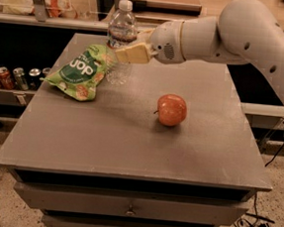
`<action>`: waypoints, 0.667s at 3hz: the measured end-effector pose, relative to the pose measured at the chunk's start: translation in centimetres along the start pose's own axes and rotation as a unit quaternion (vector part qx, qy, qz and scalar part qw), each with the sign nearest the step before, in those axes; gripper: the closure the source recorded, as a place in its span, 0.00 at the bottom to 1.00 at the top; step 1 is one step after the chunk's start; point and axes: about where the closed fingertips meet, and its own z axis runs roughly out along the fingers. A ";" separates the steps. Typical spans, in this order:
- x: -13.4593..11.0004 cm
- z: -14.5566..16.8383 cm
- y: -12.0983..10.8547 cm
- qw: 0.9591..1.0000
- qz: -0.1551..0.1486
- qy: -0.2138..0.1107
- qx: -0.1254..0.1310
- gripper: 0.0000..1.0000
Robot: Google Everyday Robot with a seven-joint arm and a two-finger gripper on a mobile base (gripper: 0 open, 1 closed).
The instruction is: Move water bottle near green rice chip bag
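Observation:
The water bottle (122, 31) is clear and ribbed with a white cap. It is held upright just above the back left of the grey table (130, 134), right beside the green rice chip bag (80, 71). My gripper (123, 53) reaches in from the right on a white arm and is shut on the bottle's middle. The bag lies flat at the table's left edge, its right end touching or just short of the bottle's base. A red-orange apple (171, 109) sits near the table's centre, right of the bottle.
Several small drink cans (13, 77) stand on a lower shelf left of the table. A counter with a clear barrier (57, 3) runs behind the table. Drawers (129, 206) sit under the tabletop. Cables lie on the floor at both sides.

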 end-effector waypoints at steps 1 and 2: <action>0.8 1.1 0.8 1.000 -0.011 0.011 -0.002 1.00; 1.6 2.1 1.7 0.999 -0.026 0.025 -0.005 1.00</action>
